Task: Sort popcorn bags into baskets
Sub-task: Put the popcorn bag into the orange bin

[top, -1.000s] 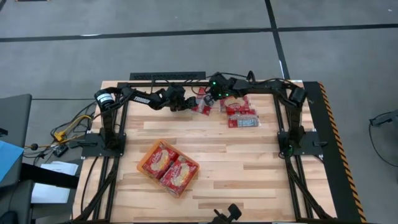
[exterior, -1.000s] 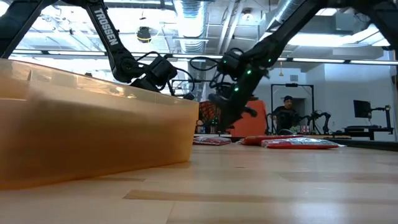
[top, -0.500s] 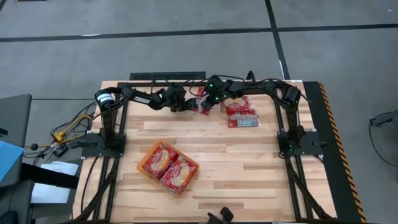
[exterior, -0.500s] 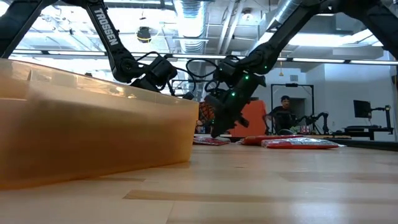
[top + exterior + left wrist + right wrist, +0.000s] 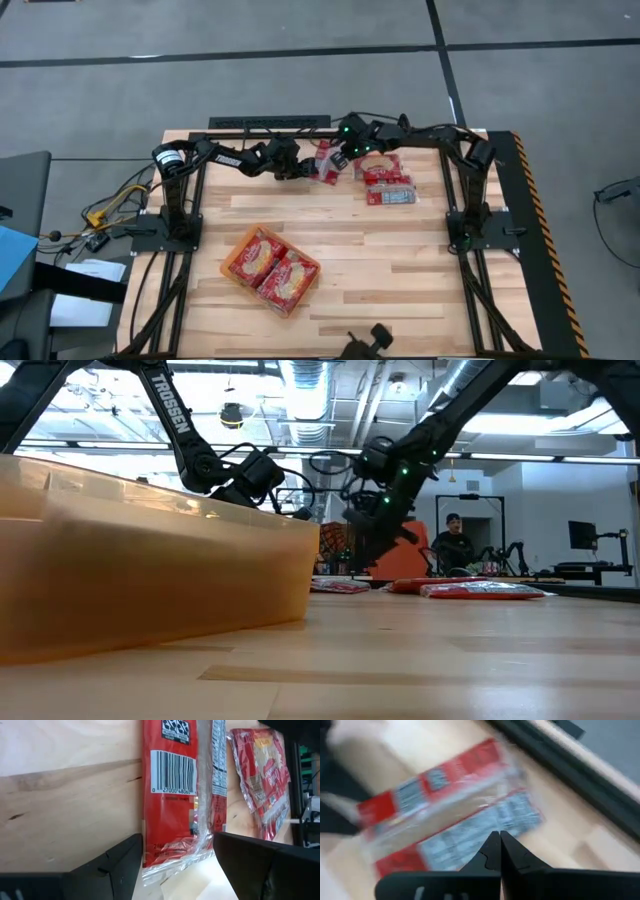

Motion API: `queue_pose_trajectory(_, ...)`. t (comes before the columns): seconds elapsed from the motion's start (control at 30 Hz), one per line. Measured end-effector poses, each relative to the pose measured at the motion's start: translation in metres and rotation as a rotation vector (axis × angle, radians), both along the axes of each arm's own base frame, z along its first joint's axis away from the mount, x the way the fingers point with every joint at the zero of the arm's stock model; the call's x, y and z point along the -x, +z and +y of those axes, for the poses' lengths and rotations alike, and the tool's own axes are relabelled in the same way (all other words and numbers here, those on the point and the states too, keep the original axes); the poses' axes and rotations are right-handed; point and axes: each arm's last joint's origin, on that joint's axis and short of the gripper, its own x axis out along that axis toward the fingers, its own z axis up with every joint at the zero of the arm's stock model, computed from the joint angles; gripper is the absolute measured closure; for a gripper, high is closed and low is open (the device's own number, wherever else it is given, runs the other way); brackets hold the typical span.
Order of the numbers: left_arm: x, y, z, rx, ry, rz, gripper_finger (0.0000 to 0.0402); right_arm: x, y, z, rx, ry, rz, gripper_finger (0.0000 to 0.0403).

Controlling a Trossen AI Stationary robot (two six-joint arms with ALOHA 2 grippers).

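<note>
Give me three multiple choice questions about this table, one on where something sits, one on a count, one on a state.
1. Where is the orange basket?
A. front left part of the table
B. back right corner
C. off the table

2. How many popcorn bags lie in the basket?
A. none
B. two
C. five

3. The right end effector is:
A. wide open
B. shut
C. out of view

Answers:
1 A, the high view shows it there.
2 B, two bags lie side by side inside.
3 B, its fingertips meet in the right wrist view.

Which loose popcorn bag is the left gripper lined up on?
The barcode-side-up bag at the pile's left edge, lying between the open fingers of the left gripper; the others sit farther right, the front one with its back label showing.
</note>
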Motion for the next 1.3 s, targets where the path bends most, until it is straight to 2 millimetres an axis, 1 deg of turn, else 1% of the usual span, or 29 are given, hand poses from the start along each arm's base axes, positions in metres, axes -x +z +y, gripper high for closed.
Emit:
queue_pose_trajectory(0.07,0.0,0.0,-0.001,0.005,-0.01,-0.003,0.0163,0.005,-0.009,-0.009,-0.021,-0.031,0.03,0.0395)
queue_pose_trajectory(0.13,0.0,0.0,-0.001,0.008,-0.015,-0.004,0.0163,0.011,-0.021,-0.011,-0.066,-0.044,0.089,0.0395)
queue_pose_trajectory(0.2,0.0,0.0,-0.001,0.009,-0.016,-0.004,0.0163,0.006,-0.026,-0.014,-0.071,-0.044,0.094,0.0395)
queue_pose_trajectory(0.27,0.0,0.0,-0.001,0.012,-0.019,-0.006,0.0163,0.0,-0.027,-0.011,-0.099,-0.04,0.127,0.0395)
queue_pose_trajectory(0.33,-0.001,0.0,-0.002,0.013,-0.023,-0.007,0.0163,-0.013,-0.035,-0.01,-0.094,-0.011,0.134,0.0396)
queue_pose_trajectory(0.43,-0.001,0.0,-0.002,0.016,-0.028,-0.005,0.0163,-0.026,-0.032,-0.002,-0.094,0.047,0.17,0.0396)
queue_pose_trajectory(0.63,-0.001,0.0,-0.003,0.008,-0.04,-0.001,0.0163,-0.039,-0.023,0.004,-0.078,0.117,0.113,0.0392)
queue_pose_trajectory(0.73,-0.001,0.0,-0.003,-0.009,-0.059,0.001,0.0164,-0.042,-0.022,0.005,-0.125,0.174,0.058,0.0394)
queue_pose_trajectory(0.8,-0.001,0.0,-0.003,-0.019,-0.073,0.003,0.0168,-0.044,-0.021,0.005,-0.122,0.182,0.036,0.0396)
queue_pose_trajectory(0.93,-0.001,-0.001,-0.005,-0.02,-0.083,0.01,0.0181,-0.041,-0.021,0.007,-0.105,0.152,0.082,0.0395)
queue_pose_trajectory(1.07,-0.001,-0.001,-0.004,-0.026,-0.072,0.015,0.0189,-0.037,-0.002,0.003,-0.024,0.097,0.077,0.0391)
queue_pose_trajectory(1.1,-0.001,-0.001,-0.004,-0.029,-0.067,0.017,0.0189,-0.035,0.0,0.001,-0.018,0.087,0.083,0.0392)
queue_pose_trajectory(1.17,-0.002,-0.001,-0.004,-0.032,-0.062,0.019,0.019,-0.031,-0.006,-0.001,-0.04,0.07,0.119,0.0396)
queue_pose_trajectory(1.3,-0.001,-0.001,-0.004,-0.034,-0.058,0.021,0.019,-0.032,-0.031,0.001,-0.1,0.068,0.181,0.0398)
